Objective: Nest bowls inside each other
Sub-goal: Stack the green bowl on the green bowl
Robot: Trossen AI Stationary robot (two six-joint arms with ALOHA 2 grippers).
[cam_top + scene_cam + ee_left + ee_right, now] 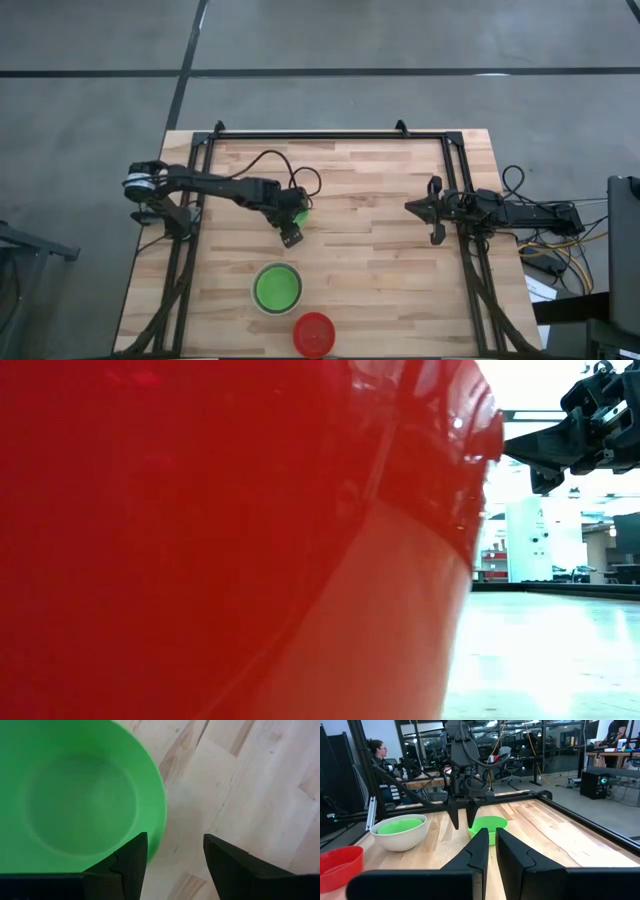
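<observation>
A lone green bowl (pixel 303 211) (pixel 75 795) stands upright on its base on the wooden table, left of centre. My left gripper (pixel 291 234) (pixel 175 842) hangs open over the bowl's edge and points steeply down. One finger (pixel 132 862) is over the rim and the other (pixel 225 867) is outside it. I cannot tell whether a tip touches the rim. Nearer the front edge, a white bowl (pixel 256 288) (pixel 400 842) holds another green bowl (pixel 277 287). A red bowl (pixel 314 333) (pixel 200 540) stands at the front edge. My right gripper (pixel 415 207) (pixel 492 832) waits at the right, level and shut.
A black metal frame (pixel 330 133) runs along the table's far edge and down both sides. Bare wood lies between the lone green bowl and my right gripper. Cables (pixel 560 245) trail off the right side. A person (pixel 377 752) sits beyond the table.
</observation>
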